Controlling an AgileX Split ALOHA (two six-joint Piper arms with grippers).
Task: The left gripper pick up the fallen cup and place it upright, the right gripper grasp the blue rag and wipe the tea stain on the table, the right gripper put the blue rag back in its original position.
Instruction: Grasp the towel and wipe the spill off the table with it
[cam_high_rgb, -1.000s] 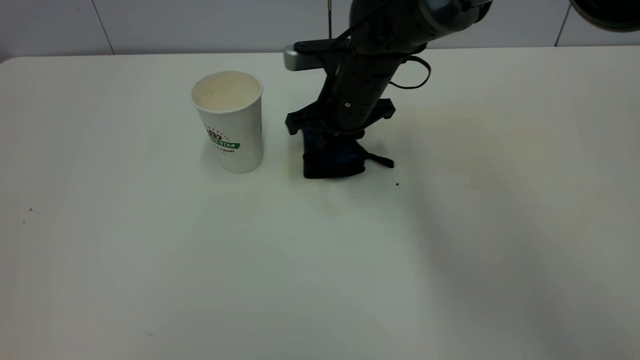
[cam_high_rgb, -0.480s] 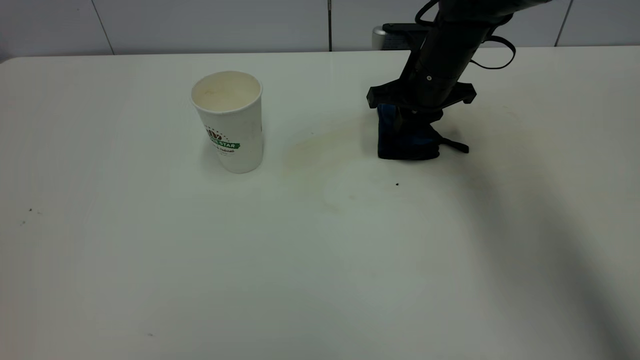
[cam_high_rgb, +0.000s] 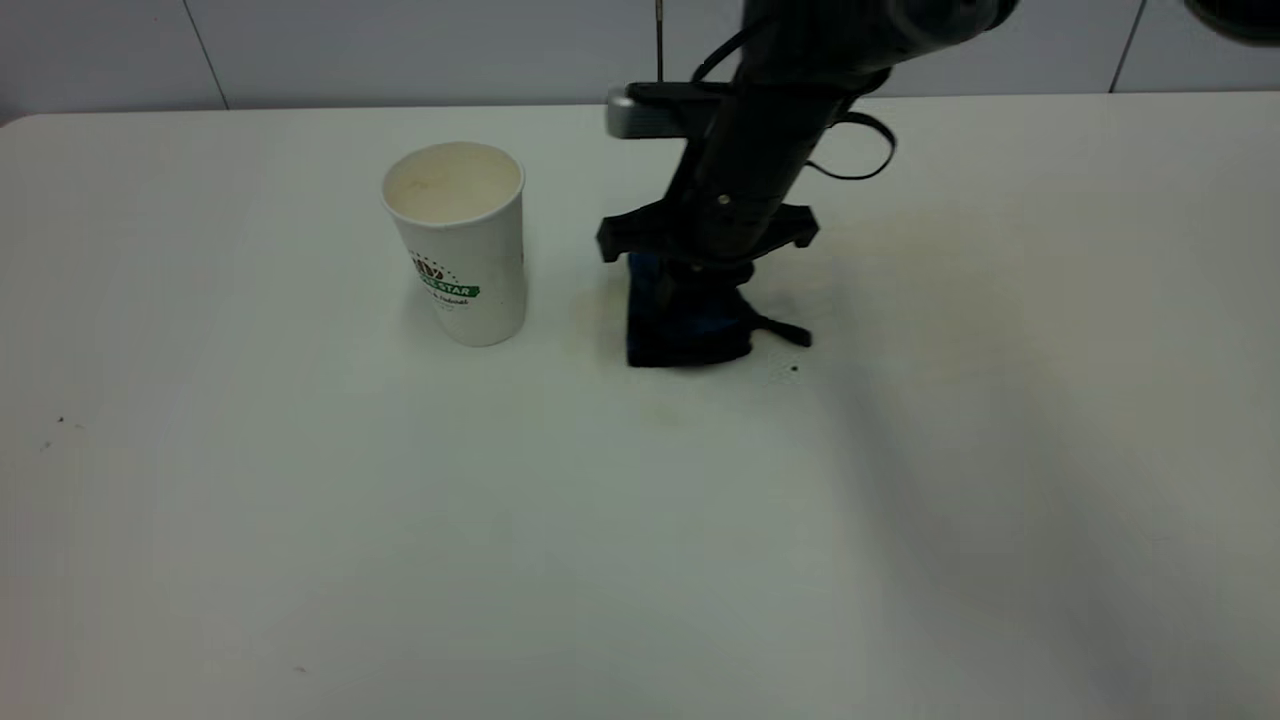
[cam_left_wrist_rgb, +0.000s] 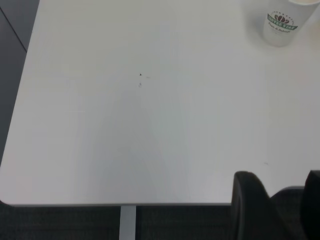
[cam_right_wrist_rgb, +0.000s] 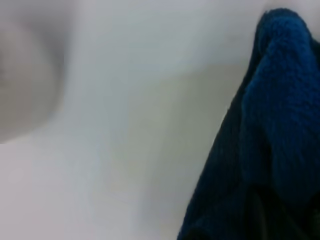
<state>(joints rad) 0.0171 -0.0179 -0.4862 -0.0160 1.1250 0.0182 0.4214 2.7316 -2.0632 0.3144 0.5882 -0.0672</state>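
Pressing table (cam_high_rgb: 300, 520) | blue rag (cam_high_rgb: 685, 320) under right gripper (cam_high_rgb: 700, 275)

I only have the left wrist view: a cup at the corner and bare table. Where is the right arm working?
Observer: The right gripper is down on the table, pressing the blue rag just right of the cup in the exterior view.
Operator: Is the rag bunched?
Observer: Yes, folded up under the gripper; its strap tail points away from the cup.
Operator: Any stain left?
Observer: A faint tan smear shows between cup and rag.
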